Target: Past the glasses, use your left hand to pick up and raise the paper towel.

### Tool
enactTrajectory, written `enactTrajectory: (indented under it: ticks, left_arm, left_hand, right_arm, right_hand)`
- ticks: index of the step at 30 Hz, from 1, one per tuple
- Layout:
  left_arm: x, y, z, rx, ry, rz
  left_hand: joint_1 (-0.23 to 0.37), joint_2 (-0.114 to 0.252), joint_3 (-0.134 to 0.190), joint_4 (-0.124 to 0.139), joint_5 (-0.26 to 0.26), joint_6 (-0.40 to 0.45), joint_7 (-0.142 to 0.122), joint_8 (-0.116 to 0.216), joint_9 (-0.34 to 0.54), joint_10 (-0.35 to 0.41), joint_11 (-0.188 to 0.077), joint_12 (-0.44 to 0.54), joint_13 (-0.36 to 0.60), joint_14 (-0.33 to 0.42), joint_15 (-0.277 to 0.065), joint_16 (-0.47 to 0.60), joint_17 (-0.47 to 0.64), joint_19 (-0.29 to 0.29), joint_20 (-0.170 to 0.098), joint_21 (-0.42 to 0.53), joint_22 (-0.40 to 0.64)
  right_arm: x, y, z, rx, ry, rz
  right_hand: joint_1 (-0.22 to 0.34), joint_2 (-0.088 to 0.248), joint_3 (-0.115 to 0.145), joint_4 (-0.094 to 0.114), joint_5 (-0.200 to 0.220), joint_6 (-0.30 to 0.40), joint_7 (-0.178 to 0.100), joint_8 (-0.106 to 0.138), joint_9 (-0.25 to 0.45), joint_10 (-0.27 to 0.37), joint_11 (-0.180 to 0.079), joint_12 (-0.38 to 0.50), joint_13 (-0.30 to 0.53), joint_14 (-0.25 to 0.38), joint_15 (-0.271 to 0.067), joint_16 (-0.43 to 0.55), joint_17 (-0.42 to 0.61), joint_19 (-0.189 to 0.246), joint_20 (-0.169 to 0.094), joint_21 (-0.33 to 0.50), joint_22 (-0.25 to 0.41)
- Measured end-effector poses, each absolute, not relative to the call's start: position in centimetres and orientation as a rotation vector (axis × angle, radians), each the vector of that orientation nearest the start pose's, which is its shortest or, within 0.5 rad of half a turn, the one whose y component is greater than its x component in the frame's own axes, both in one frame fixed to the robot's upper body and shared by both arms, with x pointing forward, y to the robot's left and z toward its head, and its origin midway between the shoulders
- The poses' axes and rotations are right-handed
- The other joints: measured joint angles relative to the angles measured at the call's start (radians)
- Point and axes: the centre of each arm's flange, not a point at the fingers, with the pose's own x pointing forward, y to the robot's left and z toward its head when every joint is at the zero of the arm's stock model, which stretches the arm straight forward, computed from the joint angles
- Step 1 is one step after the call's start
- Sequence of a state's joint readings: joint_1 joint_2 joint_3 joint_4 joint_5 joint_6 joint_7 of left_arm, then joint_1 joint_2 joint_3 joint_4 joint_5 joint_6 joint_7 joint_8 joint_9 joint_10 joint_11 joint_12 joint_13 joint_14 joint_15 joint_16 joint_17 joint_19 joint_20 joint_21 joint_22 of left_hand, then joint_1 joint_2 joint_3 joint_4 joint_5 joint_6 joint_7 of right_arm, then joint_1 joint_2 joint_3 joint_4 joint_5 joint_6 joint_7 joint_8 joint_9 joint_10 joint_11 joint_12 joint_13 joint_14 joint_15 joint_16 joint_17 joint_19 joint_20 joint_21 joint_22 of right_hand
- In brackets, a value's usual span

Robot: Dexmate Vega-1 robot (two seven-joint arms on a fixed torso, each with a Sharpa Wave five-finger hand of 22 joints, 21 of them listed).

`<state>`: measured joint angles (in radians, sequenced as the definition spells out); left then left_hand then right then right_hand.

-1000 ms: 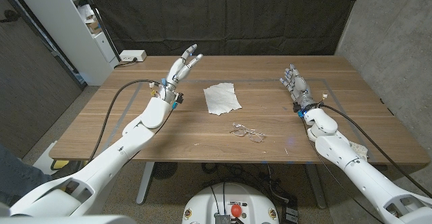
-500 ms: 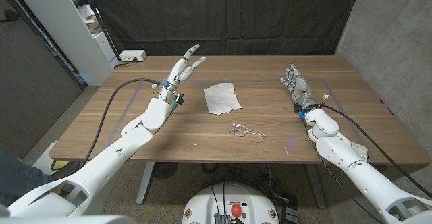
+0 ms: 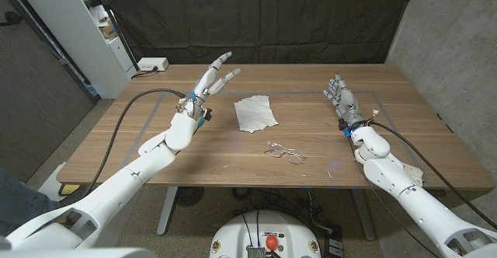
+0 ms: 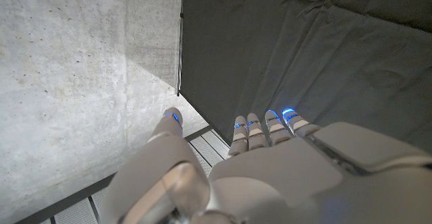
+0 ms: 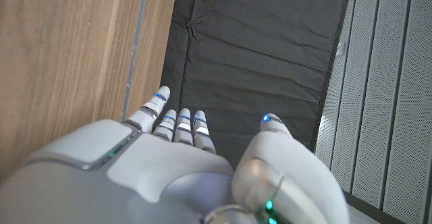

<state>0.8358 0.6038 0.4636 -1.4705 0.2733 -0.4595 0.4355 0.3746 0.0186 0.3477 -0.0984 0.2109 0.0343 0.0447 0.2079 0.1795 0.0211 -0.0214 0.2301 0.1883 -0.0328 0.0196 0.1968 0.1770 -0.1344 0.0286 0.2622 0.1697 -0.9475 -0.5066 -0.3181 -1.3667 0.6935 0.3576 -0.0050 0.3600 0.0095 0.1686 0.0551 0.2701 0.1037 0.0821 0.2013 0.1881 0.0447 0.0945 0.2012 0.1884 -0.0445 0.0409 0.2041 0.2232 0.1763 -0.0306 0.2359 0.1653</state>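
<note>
The left hand (image 3: 211, 81) is up, fingers spread, holding nothing. The towel (image 3: 255, 113) lies flat on the bench (image 3: 162, 122); fingers might slide off it.

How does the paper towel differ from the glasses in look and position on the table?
The paper towel is a white, opaque, crumpled sheet; the glasses are a thin, see-through wire frame. The paper towel covers more table and lies farther from the robot; the glasses sit nearer. Both lie on the wood, untouched.

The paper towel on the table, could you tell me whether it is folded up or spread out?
Spread out: the paper towel lies flat, a single rumpled sheet on the wooden table, beyond the glasses.
</note>
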Motion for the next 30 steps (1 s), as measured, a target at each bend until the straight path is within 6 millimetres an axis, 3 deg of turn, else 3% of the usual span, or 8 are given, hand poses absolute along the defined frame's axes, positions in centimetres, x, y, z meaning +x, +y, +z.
enactTrajectory:
  ticks: [30]
  left_arm:
    - [58.6,21.9,3.2,0.96,-1.08,0.062]
  left_hand:
    - [0.018,0.0,0.004,-0.012,0.004,0.005,-0.005,0.0,0.0,0.003,0.004,0.0,0.005,0.007,0.004,0.0,0.0,0.004,0.004,-0.015,0.0]
  right_arm:
    - [63.6,-30.1,-4.8,0.141,-0.63,0.152]
  right_hand:
    - [-0.004,0.004,0.0,0.0,0.0,0.0,0.0,0.0,0.0,0.005,-0.005,0.0,0.0,0.0,0.0,0.0,0.0,0.003,0.004,-0.008,0.0]
